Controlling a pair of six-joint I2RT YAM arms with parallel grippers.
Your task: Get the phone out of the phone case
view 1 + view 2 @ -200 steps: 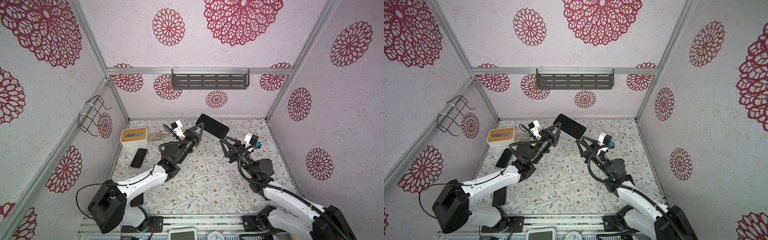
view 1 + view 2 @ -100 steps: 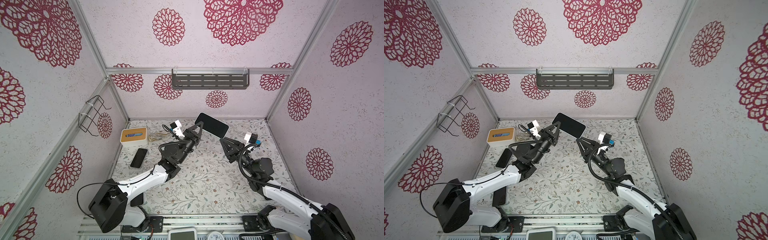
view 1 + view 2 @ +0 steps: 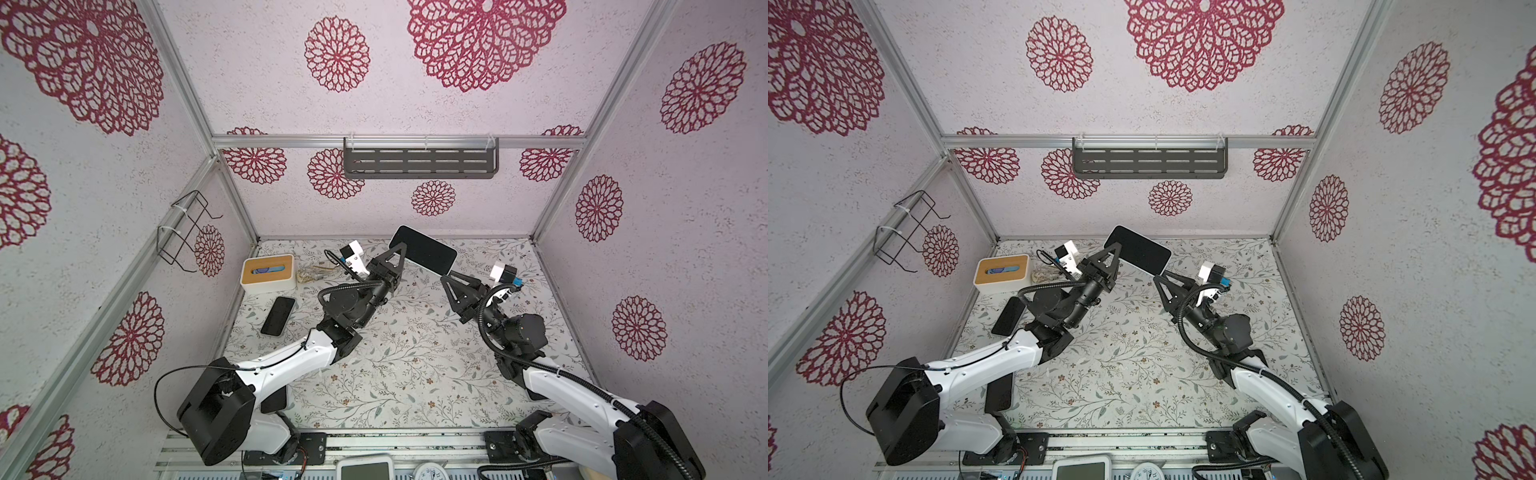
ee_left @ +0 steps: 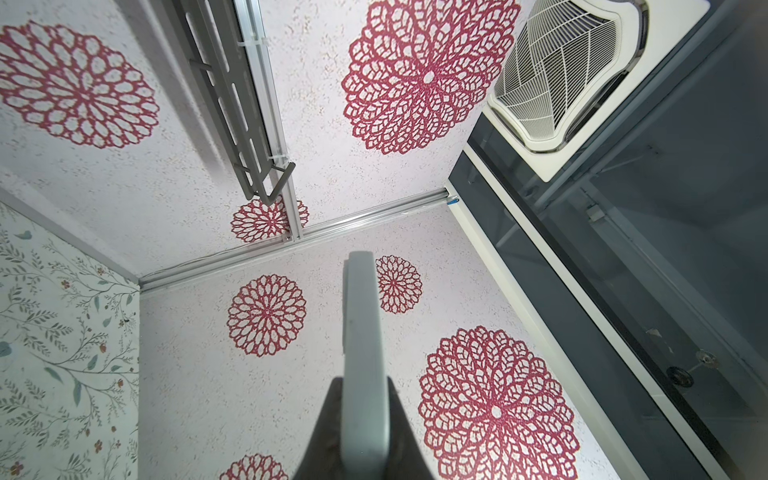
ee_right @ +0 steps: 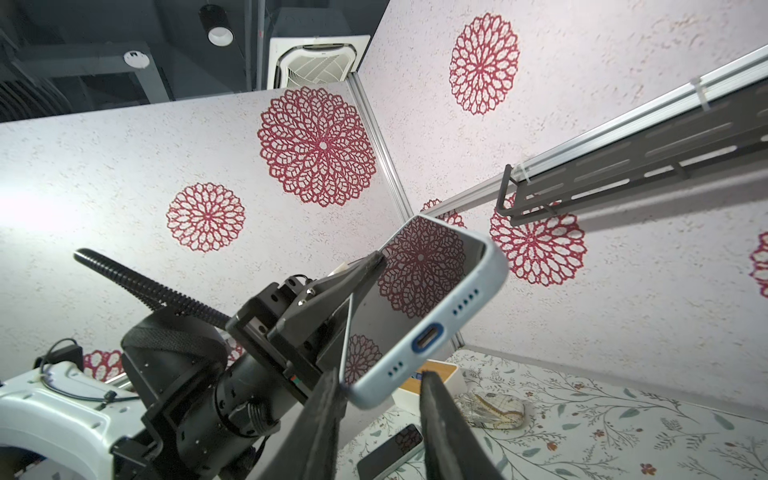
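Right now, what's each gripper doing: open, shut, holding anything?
Left gripper: shut on the cased phone, holding it in the air.
Right gripper: open, jaws either side of the cased phone's bottom corner, not clamped.

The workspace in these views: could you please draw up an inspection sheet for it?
Surface: floral-print table.
Job's things: phone inside blue case, held aloft.
Clutter: tissue box, second phone lying flat, netted bundle.
End effectors: left end effector shut on the phone; right end effector open around its bottom corner.
Cables: black conduit on each arm; thin loop at left base.
Surroundings: grey wall shelf, wire rack.
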